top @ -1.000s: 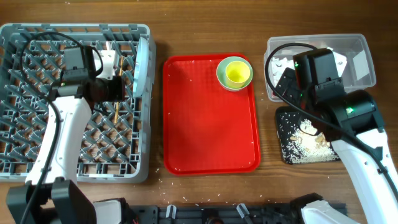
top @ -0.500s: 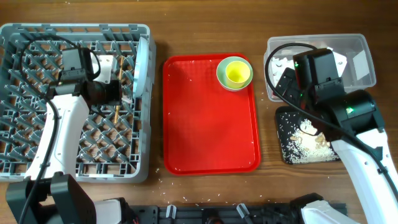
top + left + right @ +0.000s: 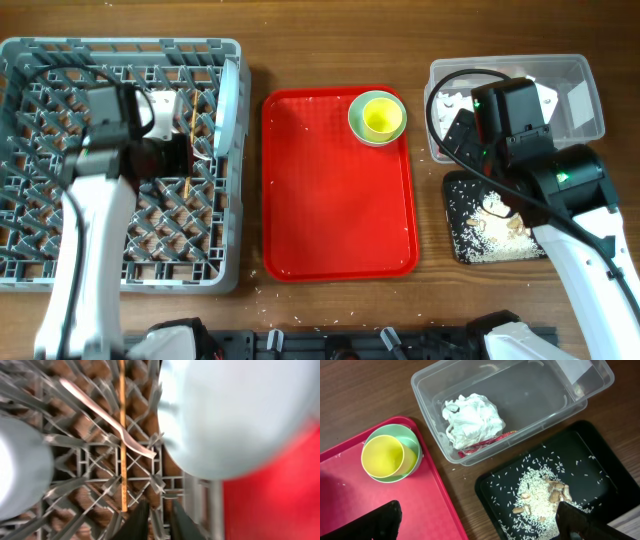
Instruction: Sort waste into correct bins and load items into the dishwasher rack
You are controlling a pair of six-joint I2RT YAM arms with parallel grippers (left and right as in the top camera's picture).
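Note:
The grey dishwasher rack [image 3: 60, 250] holds an upright pale blue plate [image 3: 229, 100], a chopstick [image 3: 189, 160], a white fork [image 3: 107, 415] and a pale blue bowl [image 3: 20, 470]. The plate [image 3: 240, 410] and chopstick [image 3: 122, 435] also show in the left wrist view. My left gripper [image 3: 182, 152] hovers over the rack, its fingers [image 3: 156, 522] narrowly apart and empty. The yellow-green cup [image 3: 379, 117] sits in a bowl [image 3: 412, 440] on the red tray. The clear tub [image 3: 585, 95] holds the napkin [image 3: 472, 417] and red scrap [image 3: 487, 442]. Rice [image 3: 540, 492] lies in the black tray [image 3: 455, 225]. My right gripper [image 3: 477, 520] is wide open and empty above the black tray's edge.
The red serving tray [image 3: 335, 220] lies in the middle between the rack and the bins. Loose rice grains are scattered on the wooden table near the front edge. A black rail runs along the table's front.
My left arm has moved only a little over the rack. The chopstick stays lying in the rack. The right arm has not moved.

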